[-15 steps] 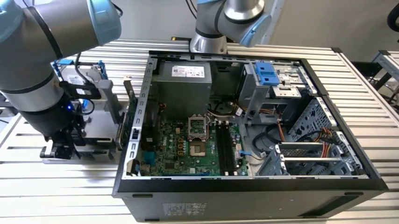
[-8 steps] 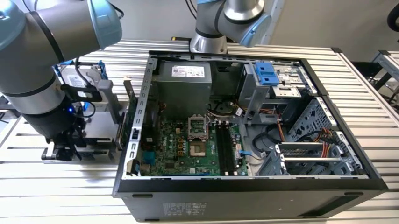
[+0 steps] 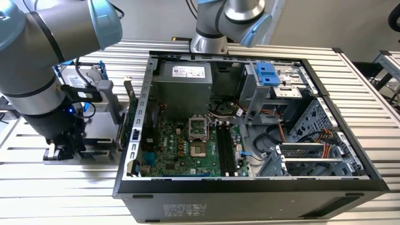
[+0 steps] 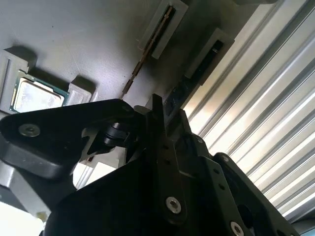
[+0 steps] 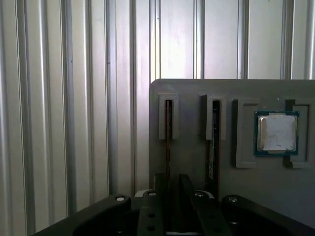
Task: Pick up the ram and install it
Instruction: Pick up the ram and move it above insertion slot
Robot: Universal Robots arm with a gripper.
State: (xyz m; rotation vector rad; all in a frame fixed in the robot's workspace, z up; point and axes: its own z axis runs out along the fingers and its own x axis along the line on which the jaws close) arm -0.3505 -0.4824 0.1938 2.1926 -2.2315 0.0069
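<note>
On gray holder (image 5: pixel 197 91): ram (image 5: pixel 168 132) on edge, lined up with end effector (image 5: pixel 171 183).

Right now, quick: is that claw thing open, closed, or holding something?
Gripper: right at a ram stick standing in the gray holder; it is open.

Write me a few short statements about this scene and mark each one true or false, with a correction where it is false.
1. The computer case lies open on its side. True.
2. The tool is inside the case. False: it is outside, over the grey holder.
3. The ram stands on edge in a slot of the grey holder. True.
4. The processor lies inside the case. False: it sits in a recess of the grey holder.
</note>
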